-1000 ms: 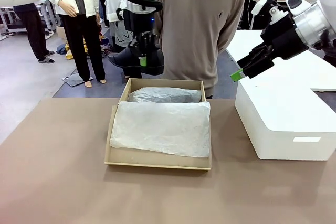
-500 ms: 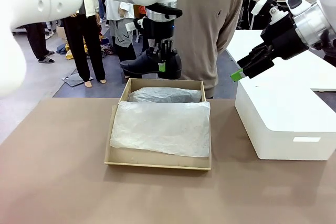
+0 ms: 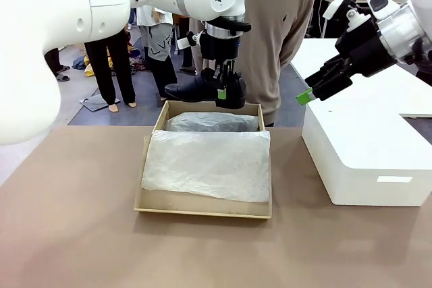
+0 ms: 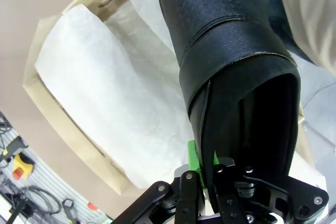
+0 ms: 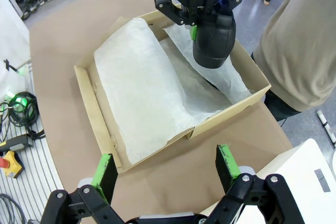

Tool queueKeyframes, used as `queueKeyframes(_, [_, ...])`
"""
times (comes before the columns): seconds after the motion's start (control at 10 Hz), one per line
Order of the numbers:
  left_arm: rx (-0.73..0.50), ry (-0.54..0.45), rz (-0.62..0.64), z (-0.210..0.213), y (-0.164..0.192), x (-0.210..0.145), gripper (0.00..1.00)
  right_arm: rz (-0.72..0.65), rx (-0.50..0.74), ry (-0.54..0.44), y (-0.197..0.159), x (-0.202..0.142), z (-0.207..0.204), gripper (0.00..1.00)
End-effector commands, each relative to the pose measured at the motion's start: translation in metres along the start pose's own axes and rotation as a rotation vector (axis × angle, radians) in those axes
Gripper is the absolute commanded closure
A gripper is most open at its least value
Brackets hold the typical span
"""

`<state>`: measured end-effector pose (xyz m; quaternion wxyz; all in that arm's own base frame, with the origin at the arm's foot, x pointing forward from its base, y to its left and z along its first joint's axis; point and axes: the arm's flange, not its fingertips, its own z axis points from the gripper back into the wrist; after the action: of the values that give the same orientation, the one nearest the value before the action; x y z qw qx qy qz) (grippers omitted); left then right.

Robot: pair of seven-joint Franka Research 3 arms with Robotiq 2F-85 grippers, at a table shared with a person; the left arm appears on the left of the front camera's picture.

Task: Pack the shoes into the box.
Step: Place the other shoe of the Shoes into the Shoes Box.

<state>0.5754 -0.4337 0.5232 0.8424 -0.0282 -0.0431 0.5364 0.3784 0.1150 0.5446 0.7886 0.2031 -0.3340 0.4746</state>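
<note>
1. Front: left gripper (image 3: 221,90) clamped shut on the shoe (image 3: 199,90) by its heel rim, over the far edge of the box (image 3: 202,206). Right gripper (image 3: 305,96) wide open and empty, near the white box (image 3: 364,160). Thin pinch, so the shoe could slip or catch the far wall.
2. Left wrist: toe cut off at the top edge; tissue (image 4: 105,93) below.
3. Right wrist: bulge under the far tissue, maybe the other shoe, can't tell.
</note>
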Motion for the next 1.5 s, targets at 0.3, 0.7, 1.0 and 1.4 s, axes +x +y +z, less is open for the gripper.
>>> queueKeyframes(0.3, [-0.003,0.004,0.002,0.006,0.002,0.005,1.00,0.008,0.012,-0.026,-0.002,0.001,-0.001,0.00])
queueKeyframes(0.7, [0.027,0.004,0.066,-0.002,0.002,-0.015,1.00,0.008,0.012,-0.026,-0.002,0.001,-0.001,0.00])
queueKeyframes(1.0, [0.061,-0.013,0.139,-0.012,0.003,-0.033,1.00,0.008,0.012,-0.026,-0.002,0.001,-0.001,0.00])
queueKeyframes(1.4, [0.088,0.018,0.181,-0.028,0.005,-0.045,1.00,0.008,0.012,-0.026,-0.002,0.001,-0.001,0.00])
